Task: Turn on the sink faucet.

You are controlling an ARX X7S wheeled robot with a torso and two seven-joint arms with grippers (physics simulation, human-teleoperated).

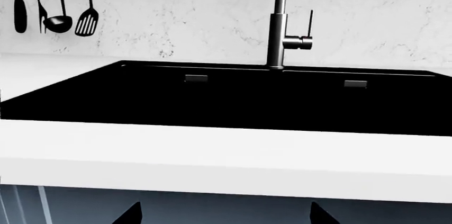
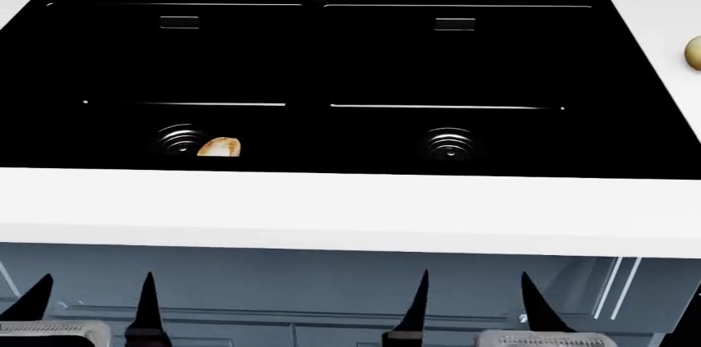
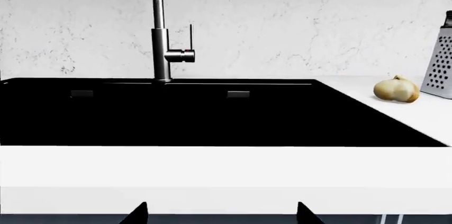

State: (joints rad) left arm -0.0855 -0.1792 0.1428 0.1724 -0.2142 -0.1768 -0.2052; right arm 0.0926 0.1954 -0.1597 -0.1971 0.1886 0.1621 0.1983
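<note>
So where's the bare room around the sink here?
Bare: the front counter strip along the sink, and the right basin apart from its drain. Crowded: the counter's right end with the onion and grater; the left drain has a shell-like thing beside it.

A white marble-veined backsplash wall (image 3: pixel 318 23) is seen behind a smooth white countertop (image 2: pixel 328 212). Blue-grey cabinet fronts (image 2: pixel 328 289) are set below it. Four black utensils with wooden handles (image 1: pixel 53 7) are hung on the wall.

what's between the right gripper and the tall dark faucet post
In the right wrist view, the white counter edge and black sink basin separate the right gripper from the faucet.
</note>
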